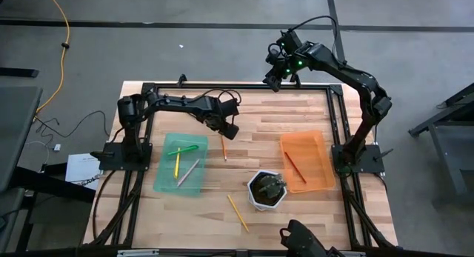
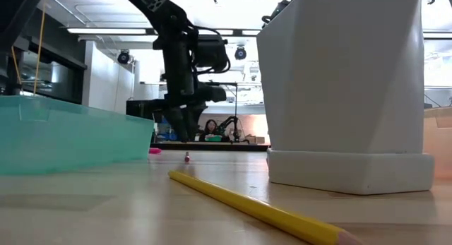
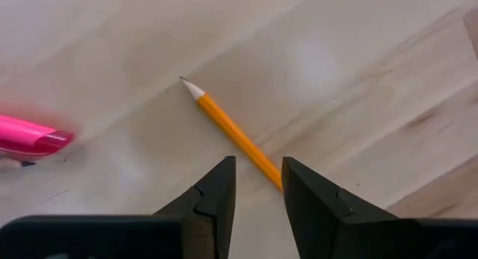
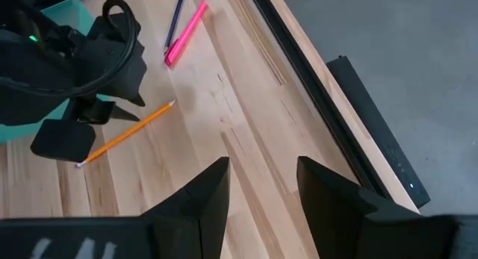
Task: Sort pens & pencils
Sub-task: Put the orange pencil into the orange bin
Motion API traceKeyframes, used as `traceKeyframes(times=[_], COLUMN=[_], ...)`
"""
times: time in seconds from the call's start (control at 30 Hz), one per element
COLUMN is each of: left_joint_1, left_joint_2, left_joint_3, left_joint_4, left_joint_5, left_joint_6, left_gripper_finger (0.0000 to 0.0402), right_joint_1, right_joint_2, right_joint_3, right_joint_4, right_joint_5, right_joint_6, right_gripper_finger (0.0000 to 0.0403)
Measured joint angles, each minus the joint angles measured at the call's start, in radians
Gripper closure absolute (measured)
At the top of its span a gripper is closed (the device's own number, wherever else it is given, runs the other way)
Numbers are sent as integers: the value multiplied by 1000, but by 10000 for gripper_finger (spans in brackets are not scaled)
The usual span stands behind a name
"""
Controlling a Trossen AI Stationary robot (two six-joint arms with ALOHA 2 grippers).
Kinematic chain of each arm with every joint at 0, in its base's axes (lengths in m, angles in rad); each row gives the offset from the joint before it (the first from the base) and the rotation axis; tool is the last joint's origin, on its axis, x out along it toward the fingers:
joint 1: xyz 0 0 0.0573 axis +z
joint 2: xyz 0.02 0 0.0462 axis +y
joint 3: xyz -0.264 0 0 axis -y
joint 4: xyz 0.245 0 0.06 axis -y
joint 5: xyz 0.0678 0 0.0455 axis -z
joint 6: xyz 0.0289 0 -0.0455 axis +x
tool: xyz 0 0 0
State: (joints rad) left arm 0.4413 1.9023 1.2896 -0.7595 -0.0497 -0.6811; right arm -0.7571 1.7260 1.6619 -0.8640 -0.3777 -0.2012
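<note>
**Left pincer poised over an orange pencil, much of the sorting out of my sight**

I have the left pincer point(image 3: 254, 186) hanging just above the bench point(image 1: 311, 112), its two fingers parted by a narrow gap and gripping nothing. The orange pencil point(image 3: 233, 132) lies flat on the wood straight ahead of it; its tip points away from the pincer and its near end slips behind the finger tips, so I cannot see the eraser from the wrist. Off to one side of the pincer a pink pen point(image 3: 30, 135) is cut off by the frame edge.

The right pincer point(image 4: 261, 181) waits high over the far edge of the bench, fingers apart and empty.

From above, the green tray point(image 1: 164, 184) beside the left pincer holds a green, a yellow and a grey pen. The orange tray point(image 1: 322, 157) on the far side holds one dark red-brown pencil point(image 1: 295, 167). A yellow-orange pencil point(image 1: 238, 212) lies loose near the white pot point(image 1: 255, 201), which blocks much of the low view.
</note>
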Motion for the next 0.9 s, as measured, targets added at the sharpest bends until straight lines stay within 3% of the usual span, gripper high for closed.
traceKeyframes(times=[0.9], left_joint_1=[11], left_joint_2=[0], left_joint_3=[0], left_joint_4=[11], left_joint_5=[34], left_joint_6=[-41], left_gripper_finger=[305], right_joint_1=[0], right_joint_2=[0], right_joint_3=[0], right_joint_4=[9], right_joint_5=[-1], right_joint_6=[-1], right_gripper_finger=[254])
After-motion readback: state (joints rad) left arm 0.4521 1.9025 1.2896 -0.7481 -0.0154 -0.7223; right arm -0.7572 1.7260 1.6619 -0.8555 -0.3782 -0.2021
